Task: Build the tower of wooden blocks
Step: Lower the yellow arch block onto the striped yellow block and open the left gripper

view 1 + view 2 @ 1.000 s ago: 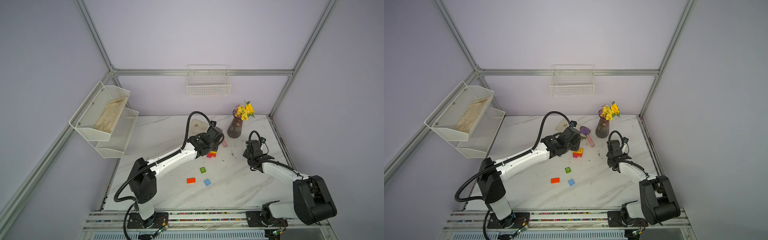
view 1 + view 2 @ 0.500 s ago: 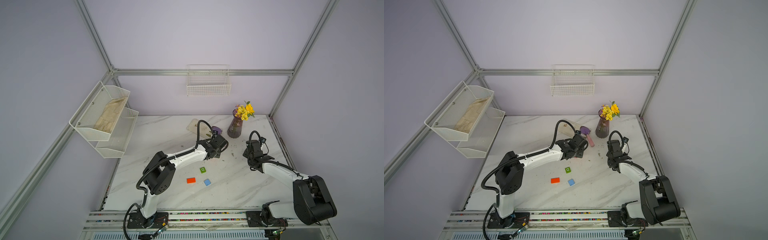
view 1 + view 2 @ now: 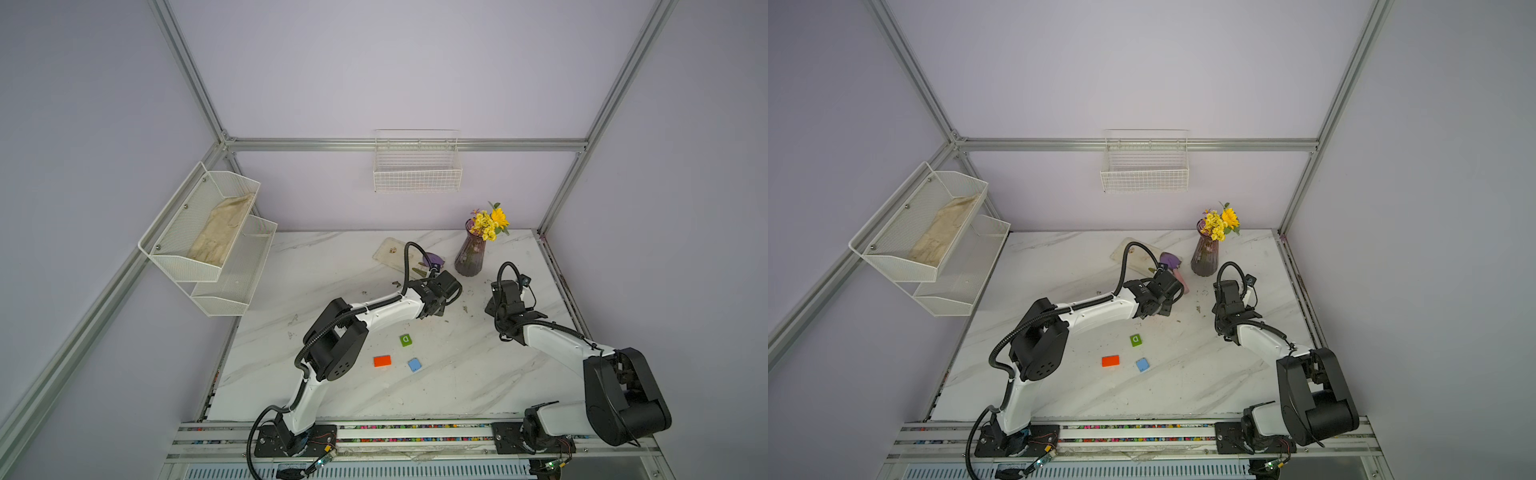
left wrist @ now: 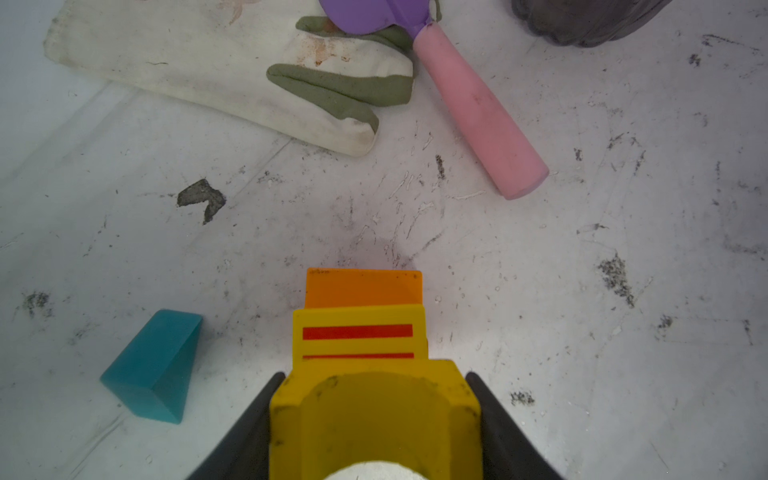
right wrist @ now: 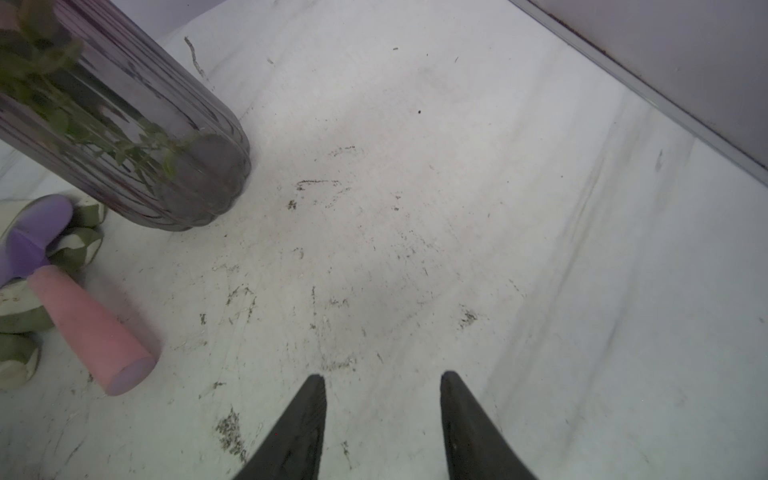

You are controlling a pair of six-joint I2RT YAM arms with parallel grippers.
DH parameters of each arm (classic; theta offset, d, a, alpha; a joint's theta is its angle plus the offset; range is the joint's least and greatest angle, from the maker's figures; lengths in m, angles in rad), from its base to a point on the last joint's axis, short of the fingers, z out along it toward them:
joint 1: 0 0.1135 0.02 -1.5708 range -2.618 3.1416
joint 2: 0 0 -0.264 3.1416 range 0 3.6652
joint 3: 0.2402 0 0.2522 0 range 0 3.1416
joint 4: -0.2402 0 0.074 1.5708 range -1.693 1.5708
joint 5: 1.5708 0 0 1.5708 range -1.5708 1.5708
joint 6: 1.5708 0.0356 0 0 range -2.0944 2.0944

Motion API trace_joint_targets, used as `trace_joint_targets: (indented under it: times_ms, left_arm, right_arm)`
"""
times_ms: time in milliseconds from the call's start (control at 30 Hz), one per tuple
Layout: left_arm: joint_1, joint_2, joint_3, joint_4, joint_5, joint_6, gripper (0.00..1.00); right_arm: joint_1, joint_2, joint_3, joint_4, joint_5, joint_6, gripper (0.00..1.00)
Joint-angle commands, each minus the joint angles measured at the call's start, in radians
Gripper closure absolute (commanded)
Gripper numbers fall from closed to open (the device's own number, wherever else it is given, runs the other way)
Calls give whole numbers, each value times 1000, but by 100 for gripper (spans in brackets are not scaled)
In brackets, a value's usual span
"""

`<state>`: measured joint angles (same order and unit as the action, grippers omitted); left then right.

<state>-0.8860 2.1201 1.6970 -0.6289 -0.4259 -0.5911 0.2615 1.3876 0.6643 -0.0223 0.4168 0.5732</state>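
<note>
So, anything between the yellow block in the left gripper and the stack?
Nothing visible. The left gripper holds the yellow block right at the striped block and orange block; the teal block lies apart, off to one side.

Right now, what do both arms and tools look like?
White-shelled left arm and right arm: black joint housings, black external cables. On left tool and right tool, black tapered fingers. No legible markings.
</note>
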Motion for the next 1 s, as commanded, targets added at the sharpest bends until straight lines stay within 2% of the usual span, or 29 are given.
trace_joint_targets:
  times_ms: [0, 633, 967]
  left_arm:
    - [7, 1, 116, -8, -30, 0, 63]
    - [41, 57, 179, -39, -20, -6, 58]
    - [45, 72, 195, -49, -14, -9, 50]
  right_arm:
    - [-1, 9, 14, 10, -4, -1, 52]
    - [-2, 14, 18, 10, -10, -4, 52]
    - [-1, 14, 17, 10, -12, -4, 52]
